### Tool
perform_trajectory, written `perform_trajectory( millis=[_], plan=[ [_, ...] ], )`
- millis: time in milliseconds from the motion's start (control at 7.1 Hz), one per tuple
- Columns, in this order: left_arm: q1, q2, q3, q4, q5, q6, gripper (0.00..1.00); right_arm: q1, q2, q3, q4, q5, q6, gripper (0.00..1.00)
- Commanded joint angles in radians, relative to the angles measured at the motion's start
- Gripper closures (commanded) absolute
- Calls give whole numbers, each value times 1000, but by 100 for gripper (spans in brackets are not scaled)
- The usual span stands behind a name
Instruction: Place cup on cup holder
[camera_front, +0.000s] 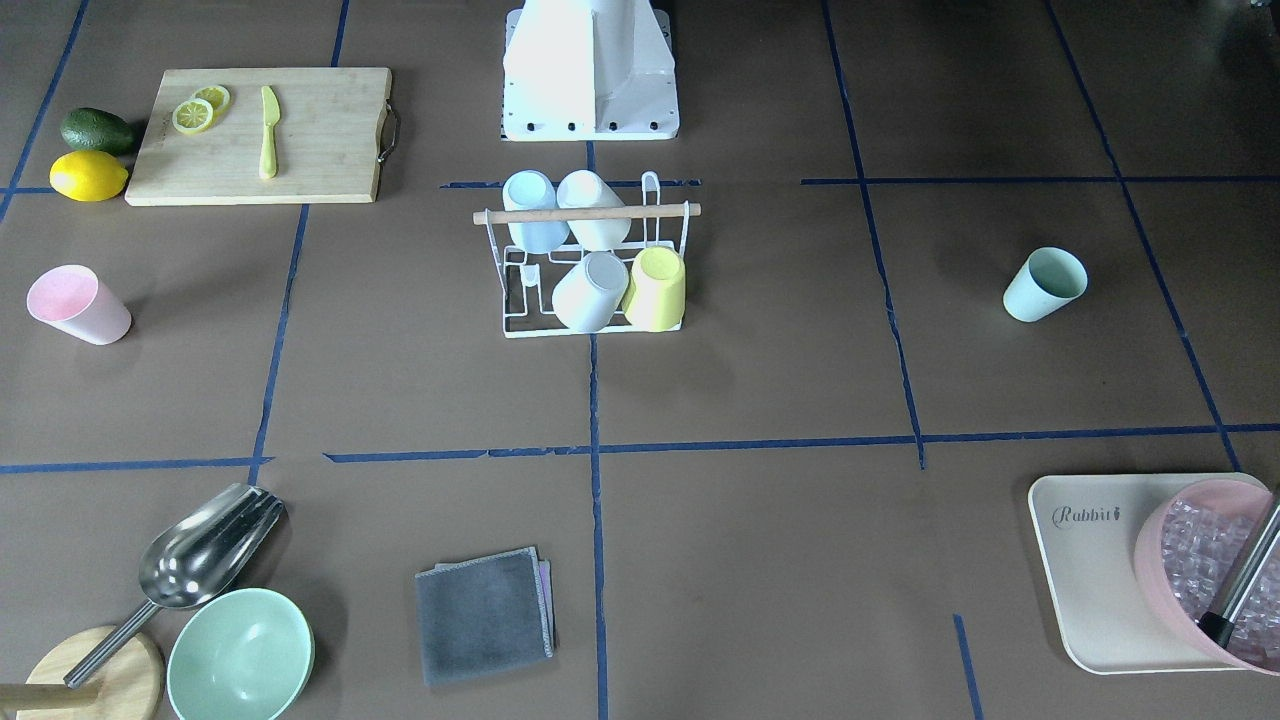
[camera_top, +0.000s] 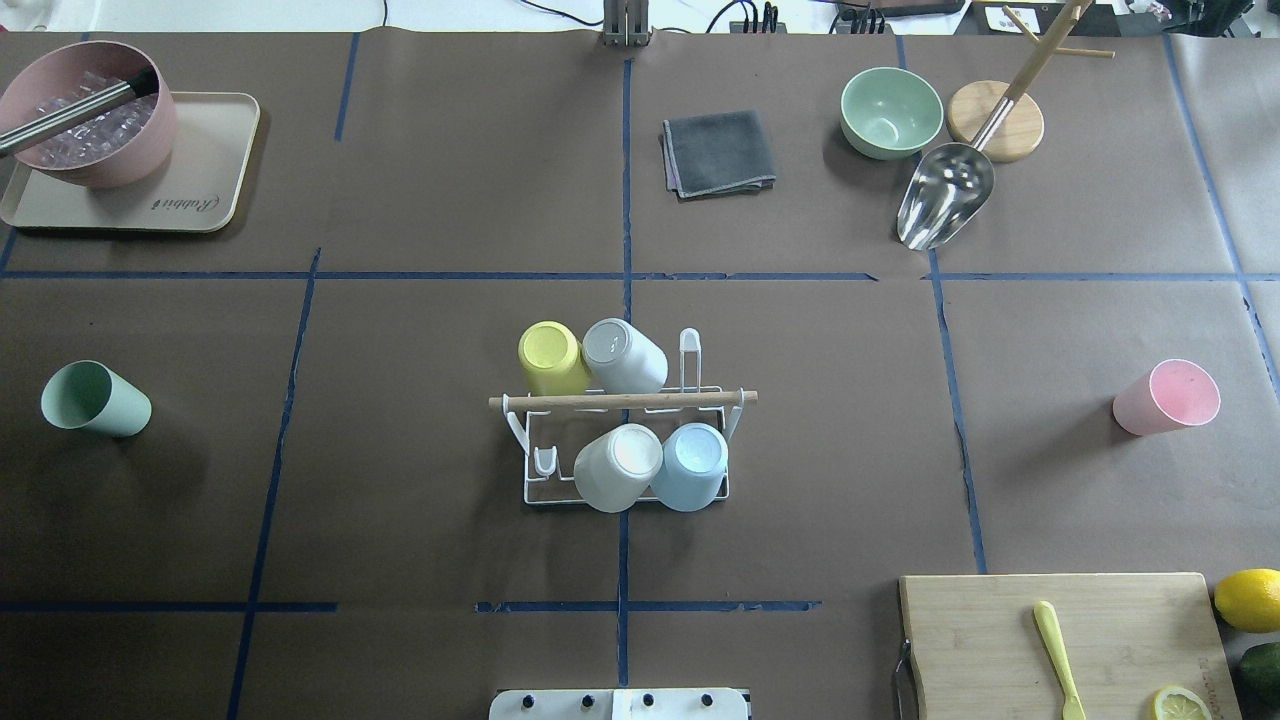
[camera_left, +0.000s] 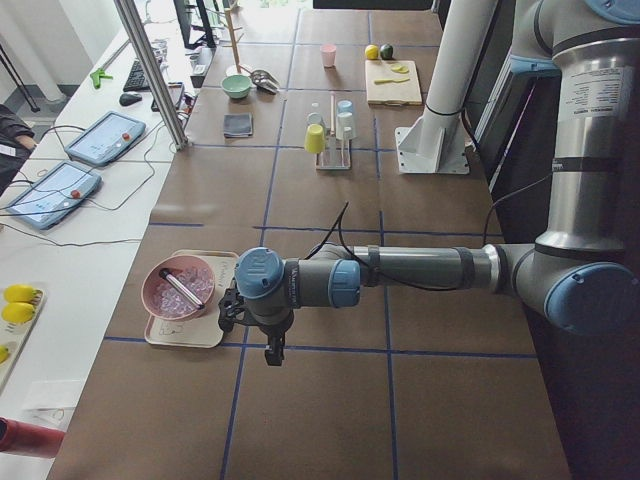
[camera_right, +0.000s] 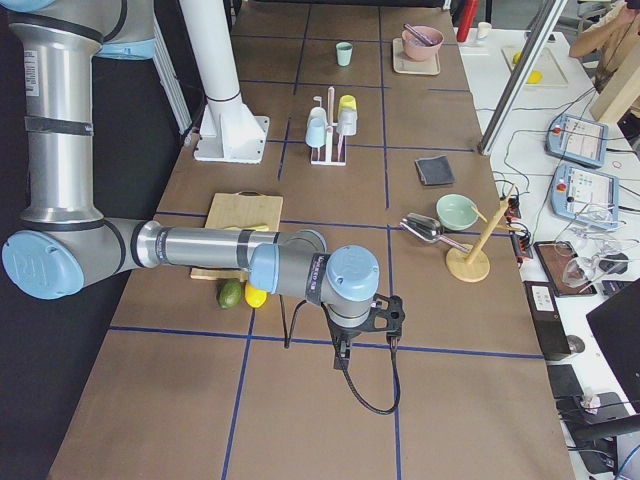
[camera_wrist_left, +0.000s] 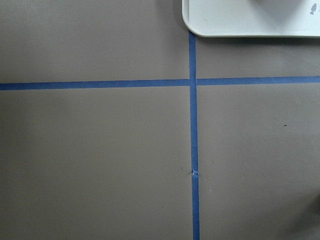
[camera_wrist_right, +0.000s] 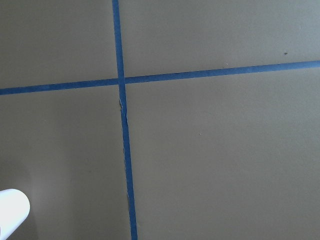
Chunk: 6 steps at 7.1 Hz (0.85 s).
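Green cup (camera_top: 96, 398) stands far left, alone. White rack (camera_top: 620, 400) sits in the middle — four cups (camera_top: 618, 468) rest on it. Pink cup (camera_top: 1167, 396) stands far right. Left claw (camera_left: 232, 312) and right claw (camera_right: 388, 318) — both are wide open.

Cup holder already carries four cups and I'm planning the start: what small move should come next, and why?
Probably bring the left claw toward the green cup. It sits loose on the robot's left, apart from the cup holder, which shows free prongs; the left claw hangs near the tray, carrying no cup.
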Motion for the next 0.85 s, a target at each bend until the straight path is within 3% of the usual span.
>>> perform_trajectory(
  millis=[0,705],
  plan=[
    [0,1,-1,-1,1,-5,0,0,1,-2,0,13,2,0],
    [-2,1,-2,-1,1,2,0,0,0,-2,0,13,1,0]
  ],
)
